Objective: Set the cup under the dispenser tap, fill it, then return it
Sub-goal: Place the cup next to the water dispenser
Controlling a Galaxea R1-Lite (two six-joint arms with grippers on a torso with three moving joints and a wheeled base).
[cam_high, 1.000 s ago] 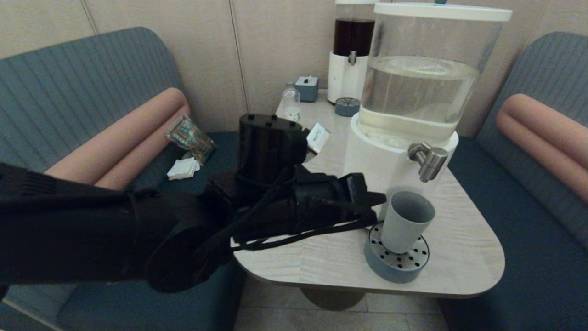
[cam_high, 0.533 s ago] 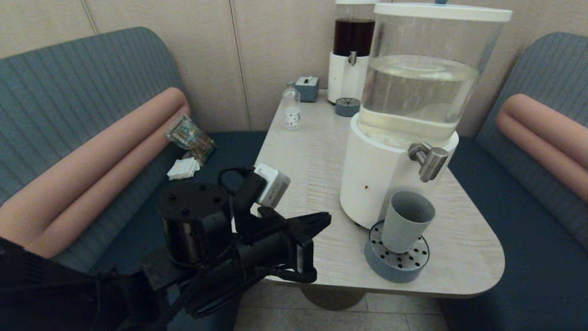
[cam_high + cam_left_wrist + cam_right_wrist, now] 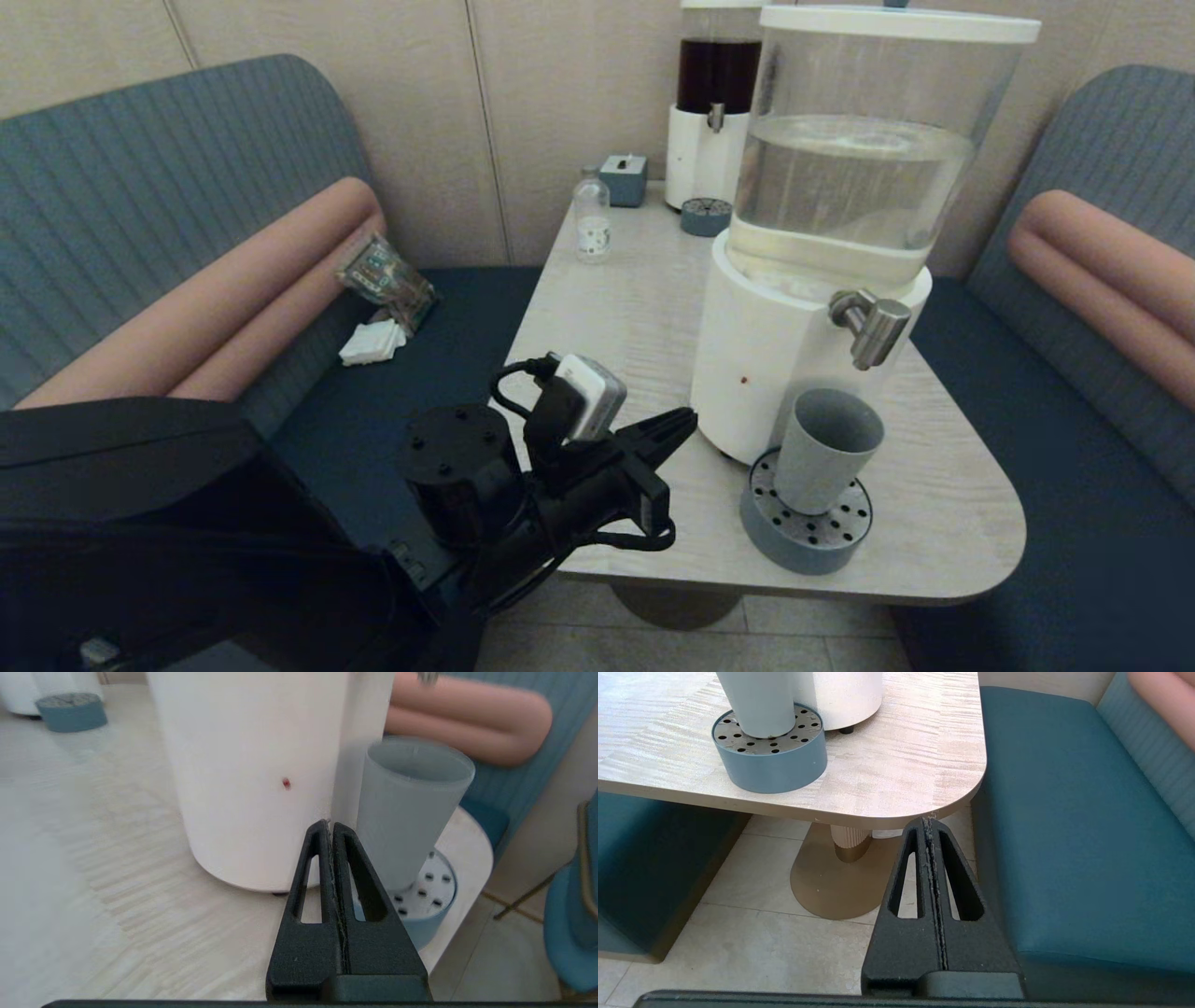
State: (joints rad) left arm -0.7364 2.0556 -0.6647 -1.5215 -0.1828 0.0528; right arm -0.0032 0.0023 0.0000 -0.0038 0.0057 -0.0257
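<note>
Grey-blue, the cup (image 3: 825, 450) stands on the perforated drip tray (image 3: 807, 534) directly beneath the dispenser tap (image 3: 872, 326) to catch its flow, while the left gripper (image 3: 689, 422), clenched empty, waits at the cup's nine o'clock and the right gripper (image 3: 930, 823), likewise clenched, sits parked off the table's near edge.

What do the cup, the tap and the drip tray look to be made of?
Cup: probably matte plastic; even grey-blue, no shine.
Tap: brushed metal, likely steel; silvery with soft highlights.
Drip tray: pale perforated top, maybe metal; blue-grey wall looks plastic.
</note>
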